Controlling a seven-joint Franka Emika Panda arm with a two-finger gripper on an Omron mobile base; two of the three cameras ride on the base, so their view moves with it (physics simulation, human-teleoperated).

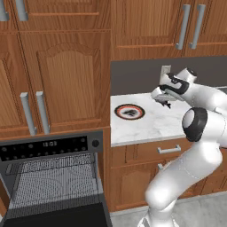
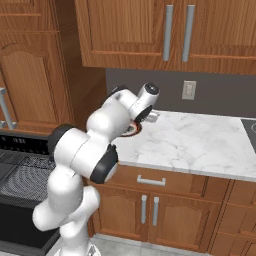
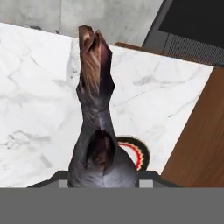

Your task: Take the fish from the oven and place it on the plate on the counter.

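- One fish (image 3: 97, 131) sits clamped in your gripper (image 1: 166, 103), filling the hand view's centre.
- Gripper hangs over the counter (image 1: 146, 124), right of the plate (image 1: 129, 111) at mid-frame.
- Oven (image 1: 51, 177) stands open, lower left.

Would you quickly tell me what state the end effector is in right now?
End effector: closed on the fish, held above the counter beside the plate.

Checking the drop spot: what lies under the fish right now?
White marble counter lies beneath the fish. The plate peeks out at its lower side, orange-red rim showing; the fish covers the rest of the plate.
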